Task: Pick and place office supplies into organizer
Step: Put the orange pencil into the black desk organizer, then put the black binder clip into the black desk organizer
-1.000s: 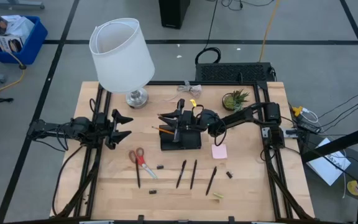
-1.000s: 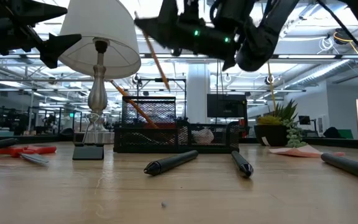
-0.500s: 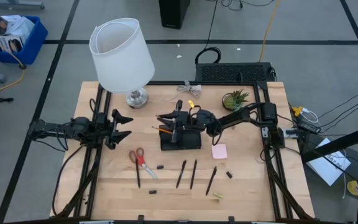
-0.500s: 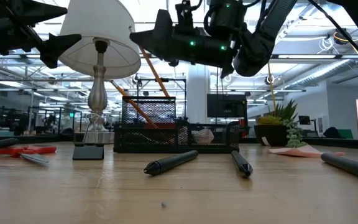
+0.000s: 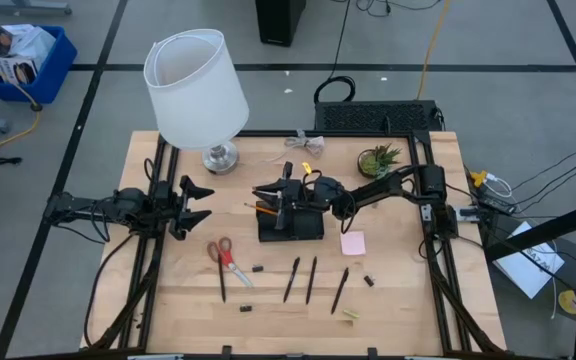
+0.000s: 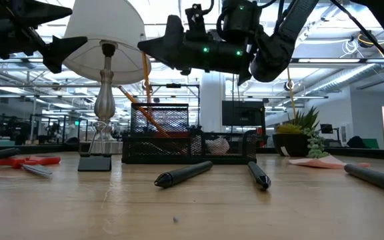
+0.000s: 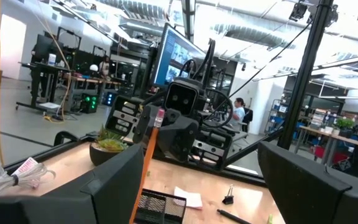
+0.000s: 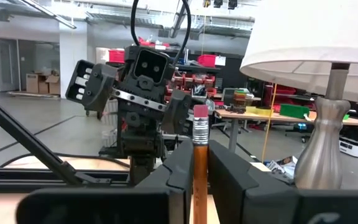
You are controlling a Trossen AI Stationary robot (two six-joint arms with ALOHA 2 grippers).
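Pencil point(image 8: 200, 163): orange, pink eraser, upright | right gripper point(image 5: 280, 201): jaws holding it | left gripper point(image 5: 194, 203): jaws wide

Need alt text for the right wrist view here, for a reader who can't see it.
An orange pencil with a pink eraser stands upright between the right gripper and its dark jaws. Beyond it the left arm's gripper faces the camera, and a lamp stands to one side.

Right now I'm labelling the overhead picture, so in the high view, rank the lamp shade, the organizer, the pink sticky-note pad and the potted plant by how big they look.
1. Lamp shade, by far the largest.
2. Organizer, partly hidden under the right gripper.
3. Potted plant and pink sticky-note pad: they look about alike, so I won't rank them.
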